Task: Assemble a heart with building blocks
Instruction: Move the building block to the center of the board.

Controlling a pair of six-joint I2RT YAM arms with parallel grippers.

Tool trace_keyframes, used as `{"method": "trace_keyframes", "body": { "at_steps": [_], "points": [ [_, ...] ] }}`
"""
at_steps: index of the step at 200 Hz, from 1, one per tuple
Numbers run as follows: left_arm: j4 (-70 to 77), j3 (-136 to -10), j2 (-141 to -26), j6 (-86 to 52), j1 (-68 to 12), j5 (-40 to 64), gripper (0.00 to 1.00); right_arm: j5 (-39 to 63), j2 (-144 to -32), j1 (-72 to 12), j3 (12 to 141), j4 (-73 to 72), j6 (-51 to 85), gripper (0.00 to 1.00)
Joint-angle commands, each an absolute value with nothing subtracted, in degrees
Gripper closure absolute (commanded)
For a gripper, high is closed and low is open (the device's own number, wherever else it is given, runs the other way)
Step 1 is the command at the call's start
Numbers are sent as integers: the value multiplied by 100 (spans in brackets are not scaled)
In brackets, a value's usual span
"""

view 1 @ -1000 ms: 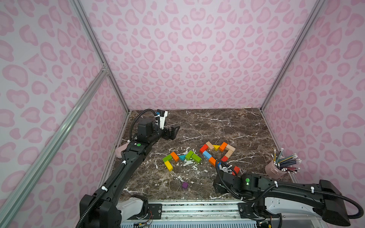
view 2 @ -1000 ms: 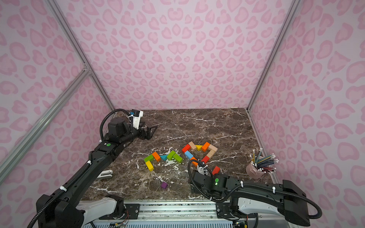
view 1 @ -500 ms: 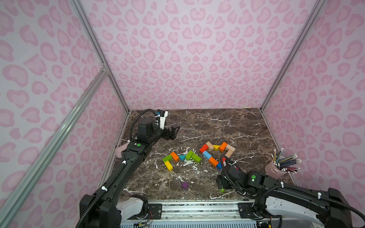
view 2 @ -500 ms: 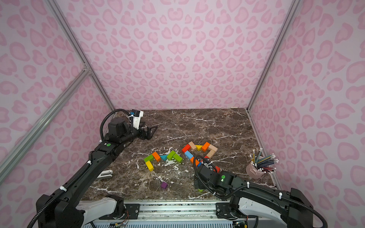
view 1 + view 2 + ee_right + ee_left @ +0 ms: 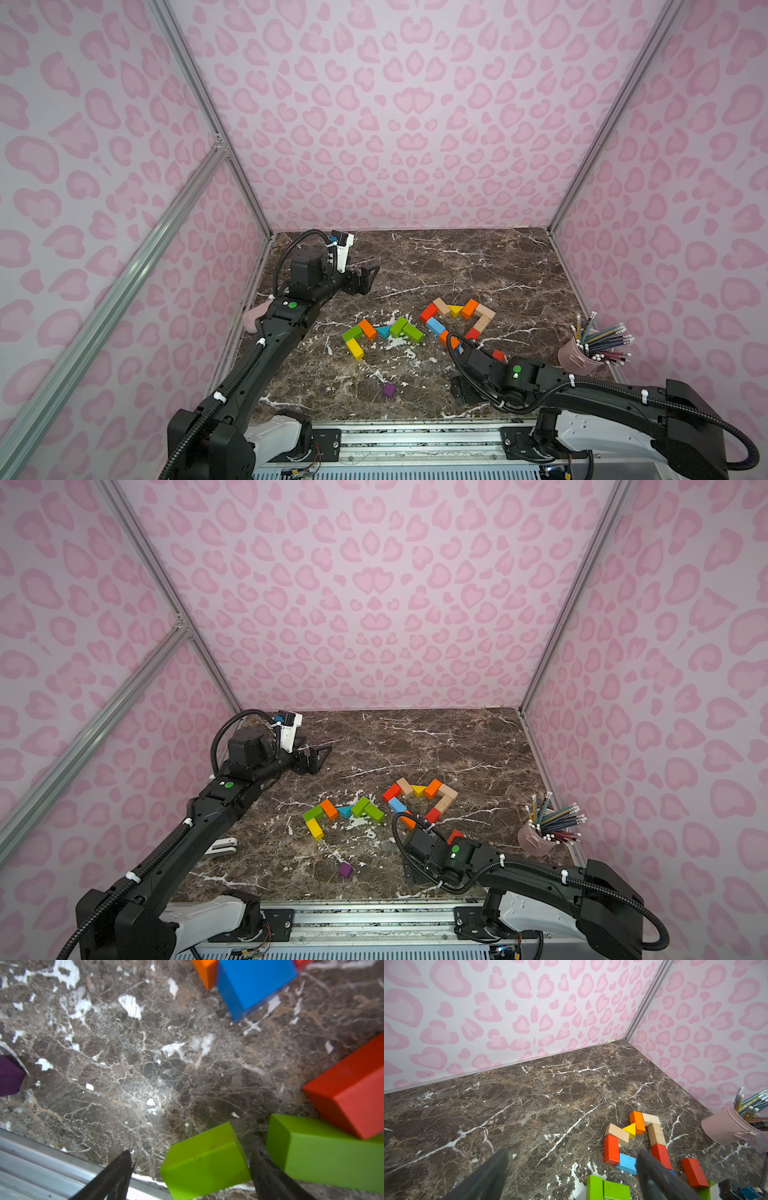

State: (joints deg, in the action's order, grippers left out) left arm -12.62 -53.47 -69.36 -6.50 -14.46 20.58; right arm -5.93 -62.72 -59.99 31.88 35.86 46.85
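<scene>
The building blocks lie on the marble in both top views. On the right, a heart-like outline runs from a red brick (image 5: 428, 312) past a yellow wedge (image 5: 456, 310) to plain wood bricks (image 5: 482, 323). A loose row with green bricks (image 5: 405, 329) and a yellow brick (image 5: 354, 348) lies to its left, and a purple cube (image 5: 389, 390) sits alone nearer the front. My right gripper (image 5: 191, 1151) is open low at the front edge, with a green block (image 5: 204, 1159) lying between its fingers, apart from one. My left gripper (image 5: 368, 277) hangs open and empty at the back left.
A pink cup of pencils (image 5: 577, 357) stands at the right wall. A pale pink pouch (image 5: 253, 316) lies by the left wall behind the left arm. A second green brick (image 5: 324, 1157), a red brick (image 5: 351, 1093) and the metal front rail (image 5: 41, 1167) crowd the right gripper.
The right arm has shifted slightly near the front edge and its jaws have widened a little. The left arm has not moved.
</scene>
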Motion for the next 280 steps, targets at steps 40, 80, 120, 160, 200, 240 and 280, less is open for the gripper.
{"method": "trace_keyframes", "body": {
  "at_steps": [40, 80, 120, 160, 200, 240, 280],
  "points": [
    [-1089, -5370, -6943, -597, -1444, 2092, 2, -989, -6464, -6341, 3372, 3896, 4781, 18],
    [-1090, -5357, -6935, -587, -1441, 2072, 2, -1143, -6681, -6442, 3463, 3891, 4761, 27],
    [-1097, -5369, -6943, -588, -1457, 2065, 2, -1143, -6841, -6513, 3557, 3746, 4654, 35],
    [-1099, -5370, -6944, -588, -1450, 2047, 2, -1184, -7071, -6521, 3800, 3563, 4434, 38],
    [-1112, -5370, -6926, -597, -1455, 2013, 2, -1090, -7673, -6521, 4211, 3184, 4124, 38],
    [-1165, -5392, -6883, -566, -1455, 2034, 2, -1016, -8523, -6521, 4927, 2908, 3519, 38],
    [-1836, -5539, -6612, -682, -1466, 1698, 2, -1000, -9434, -6477, 5768, 2865, 2948, 38]
  ]
}}
